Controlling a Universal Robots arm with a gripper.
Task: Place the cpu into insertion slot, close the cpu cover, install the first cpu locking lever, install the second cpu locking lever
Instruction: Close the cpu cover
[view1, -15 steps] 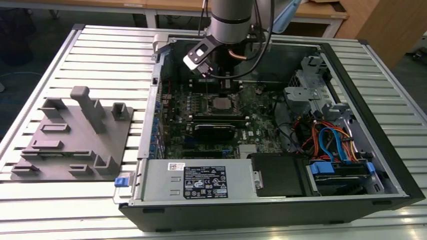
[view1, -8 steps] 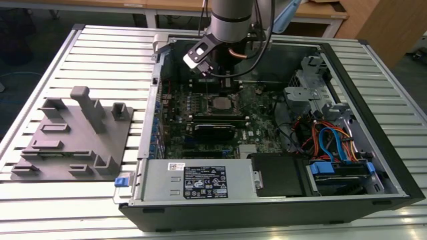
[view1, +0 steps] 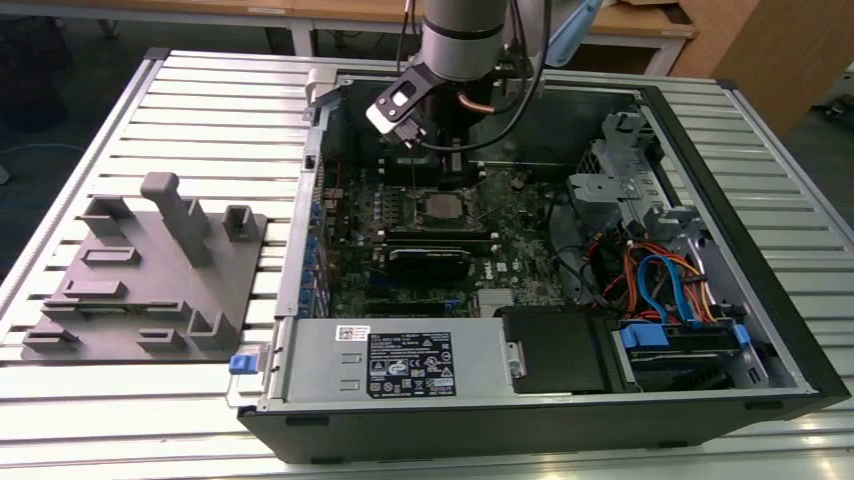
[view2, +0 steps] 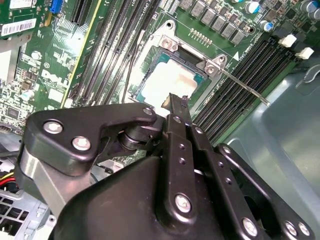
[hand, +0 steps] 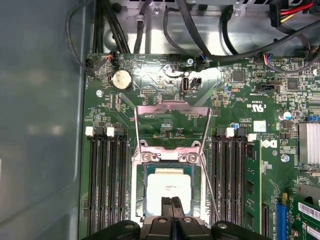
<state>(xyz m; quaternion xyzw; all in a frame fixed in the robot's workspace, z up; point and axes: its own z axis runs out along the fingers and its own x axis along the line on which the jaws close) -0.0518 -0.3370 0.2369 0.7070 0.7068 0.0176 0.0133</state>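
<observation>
The cpu (hand: 169, 186) lies flat in the insertion slot (hand: 145, 172) on the green motherboard; its silver top also shows in the exterior view (view1: 441, 207) and the second wrist view (view2: 170, 82). The cpu cover (hand: 172, 106) is swung open, its silver frame standing back from the hinge. A thin locking lever (hand: 209, 190) is raised beside the socket and sticks out as a rod (view2: 245, 88) in the second wrist view. My gripper (hand: 172, 202) hovers just over the cpu's edge with its two black fingers (view2: 177, 105) pressed together and nothing between them.
The open computer case (view1: 747, 180) walls in the board. Black memory slots (hand: 107, 180) flank the socket on both sides. Cables (view1: 654, 280) and a drive cage sit at the exterior view's right, a power supply (view1: 400, 360) in front. A grey fixture block (view1: 147, 270) stands outside the case.
</observation>
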